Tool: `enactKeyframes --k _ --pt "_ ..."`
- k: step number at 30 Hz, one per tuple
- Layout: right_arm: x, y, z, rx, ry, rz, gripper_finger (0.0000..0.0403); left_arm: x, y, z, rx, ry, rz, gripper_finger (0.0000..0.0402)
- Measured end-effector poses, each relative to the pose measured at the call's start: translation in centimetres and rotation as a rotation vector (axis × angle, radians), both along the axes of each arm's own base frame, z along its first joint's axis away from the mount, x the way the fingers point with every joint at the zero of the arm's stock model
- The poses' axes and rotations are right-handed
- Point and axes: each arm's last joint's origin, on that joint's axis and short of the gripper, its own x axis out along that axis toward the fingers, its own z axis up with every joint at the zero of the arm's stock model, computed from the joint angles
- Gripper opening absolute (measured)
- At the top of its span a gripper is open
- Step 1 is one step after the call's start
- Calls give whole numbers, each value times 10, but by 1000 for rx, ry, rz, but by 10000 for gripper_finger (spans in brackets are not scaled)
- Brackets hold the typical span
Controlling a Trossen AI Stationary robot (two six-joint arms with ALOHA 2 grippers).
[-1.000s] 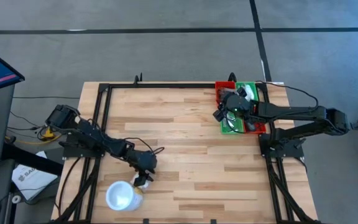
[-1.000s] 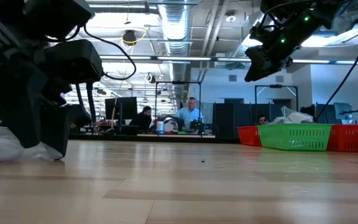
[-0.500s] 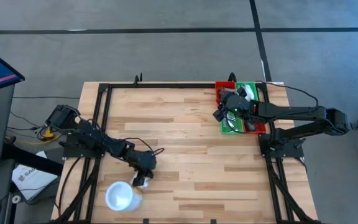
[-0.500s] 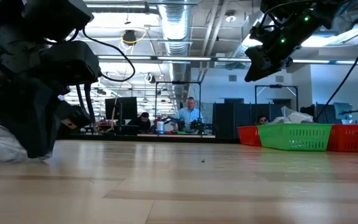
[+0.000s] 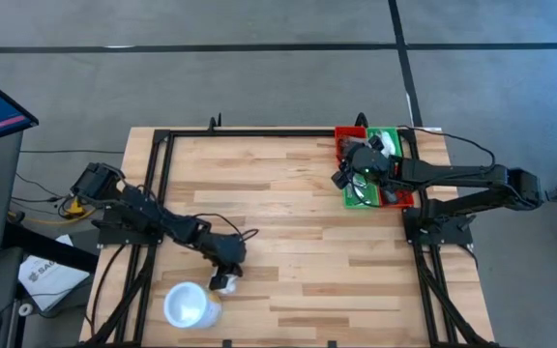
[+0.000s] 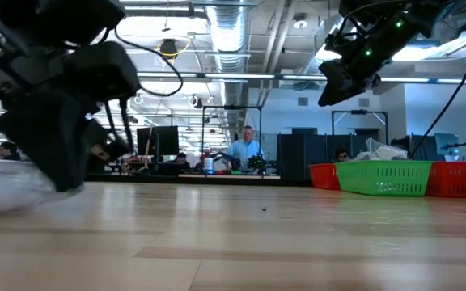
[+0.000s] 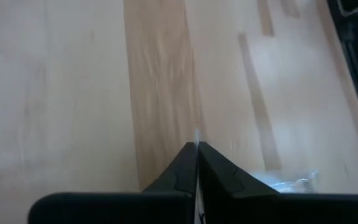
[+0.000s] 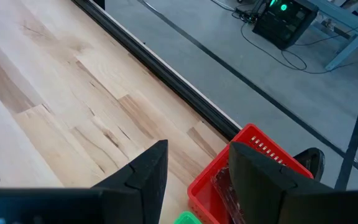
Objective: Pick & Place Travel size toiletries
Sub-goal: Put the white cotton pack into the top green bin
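My left gripper (image 5: 222, 280) is low over the near left of the table, shut on a clear sachet (image 7: 288, 182) with white contents, one of the travel size toiletries. From above the sachet shows as a small white patch (image 5: 219, 285) under the fingers. My right gripper (image 5: 340, 179) hangs open and empty above the baskets at the far right. Its fingers (image 8: 148, 171) stand apart over the red basket (image 8: 241, 168). Other toiletries lie in the baskets, too small to tell apart. My left gripper pinches a thin edge of the sachet (image 7: 196, 134) between its two shut fingers; a pale sliver sticks out past the fingertips. The fingers slant down toward the table. The rest of the sachet lies to one side below them; whether it rests on the wood I cannot tell.
A white round cup (image 5: 189, 304) stands at the near left, close to my left gripper. A green basket (image 6: 387, 178) and red baskets (image 6: 322, 175) sit at the far right corner. A black frame (image 5: 259, 133) runs along the table's edges. People sit at desks beyond the table.
My left gripper has shut on the sachet and tipped a little in the low view. The white sachet beside it has shifted and shows blurred now.
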Motion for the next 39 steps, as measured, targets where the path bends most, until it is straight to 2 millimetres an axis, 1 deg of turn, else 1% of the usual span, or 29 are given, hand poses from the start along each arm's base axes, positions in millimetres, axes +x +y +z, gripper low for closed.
enactKeyframes --k 6,12,16,22,33,36,39 --pt "1 1 0 19 -11 28 159 14 5 11 49 -75 10 0" --pt "1 1 0 23 -12 33 159 25 17 19 123 -133 51 0" --pt "1 1 0 27 -13 38 159 35 23 29 169 -187 48 0" --pt "6 3 3 75 -76 130 159 53 31 49 294 -300 29 0" --pt "14 7 9 177 -202 318 159 77 50 84 619 -423 145 0" --pt "16 12 10 204 -230 349 159 83 57 94 678 -443 191 0" --pt "18 20 12 206 -241 389 159 89 64 104 723 -469 187 0"
